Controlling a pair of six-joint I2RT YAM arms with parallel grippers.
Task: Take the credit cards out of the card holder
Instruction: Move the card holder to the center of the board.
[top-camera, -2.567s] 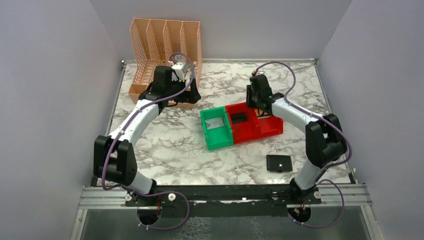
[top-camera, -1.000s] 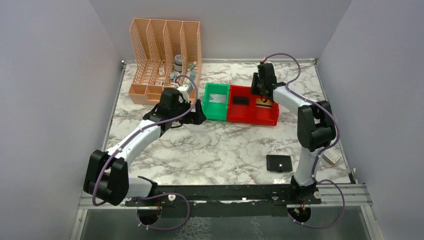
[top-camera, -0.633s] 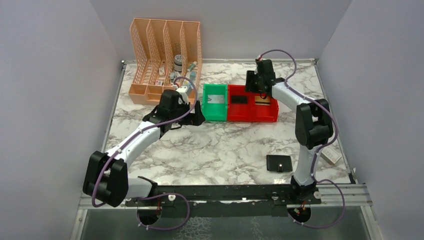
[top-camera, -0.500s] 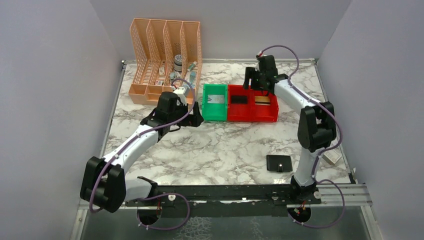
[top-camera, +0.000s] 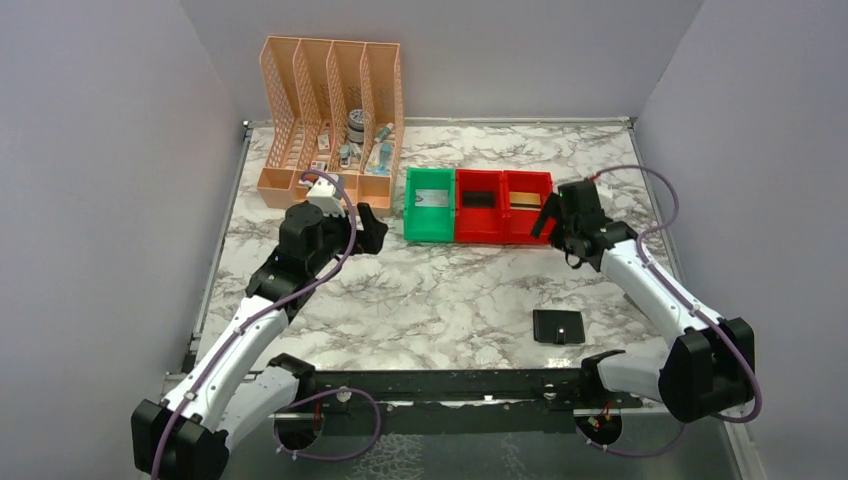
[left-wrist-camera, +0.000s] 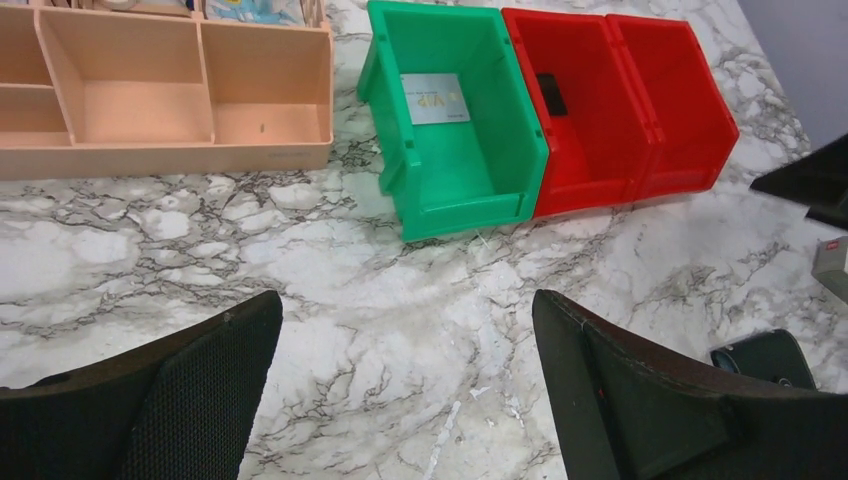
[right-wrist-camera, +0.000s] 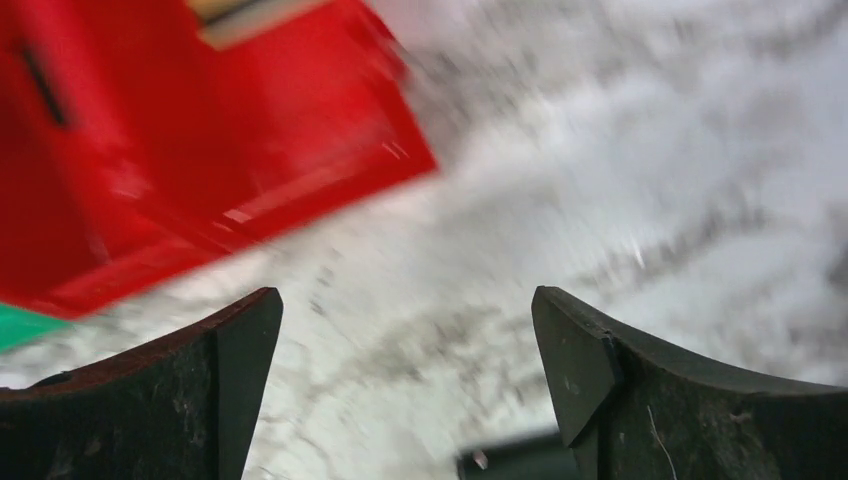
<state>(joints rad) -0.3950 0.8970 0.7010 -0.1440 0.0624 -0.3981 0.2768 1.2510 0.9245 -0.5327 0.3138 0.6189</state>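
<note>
Overhead, we see the card holder lying shut near the desk's near right corner, apart from both arms. Our left hand hovers by the green bin, our right hand beside the red bins. A white card and a tan card lie inside them. Left wrist: fingers spread, nothing held. Right wrist, blurred: fingers apart, empty. Flat on slick marble, the holder may skid from a pinch.

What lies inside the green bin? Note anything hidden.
One white card lies flat in the green bin, near its back wall. Nothing else shows there; whatever is under the card is covered.
</note>
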